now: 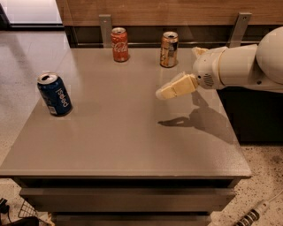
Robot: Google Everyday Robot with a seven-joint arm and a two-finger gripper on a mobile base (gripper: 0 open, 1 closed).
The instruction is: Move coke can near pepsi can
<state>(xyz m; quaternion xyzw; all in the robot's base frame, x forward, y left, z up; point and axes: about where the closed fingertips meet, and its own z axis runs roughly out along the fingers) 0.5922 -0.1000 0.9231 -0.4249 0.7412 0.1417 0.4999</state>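
Three cans stand upright on the grey table (pixel 124 141) in front of you, well apart from the gripper. Read the tabletop as a clock face with 12 at the far edge.

The coke can (pixel 120 44) stands at about 11 o'clock, close to the far edge, with its white script facing you. The gold-brown can (pixel 169 49) stands at about 1 o'clock along the same far edge. It is near the coke can, but bare table shows between them. The pepsi can (pixel 54 94) is alone at about 9 o'clock, close to the left edge and well apart from both other cans. Its lettering runs sideways on the blue wall.

Your gripper (pixel 174 88) hangs above the table at about 2 o'clock. Its cream tip points toward 9 o'clock and tilts slightly down. It touches no can; the gold-brown one is nearest, just beyond it toward 12. From this side you cannot tell whether the gripper is released or clenched. The white arm (pixel 239 66) reaches in from the right, past the table's 3 o'clock edge. Its shadow (pixel 194 119) falls on the tabletop below the gripper, toward 4 o'clock.

Behind the table at 12 runs a wooden wall panel (pixel 168 11).
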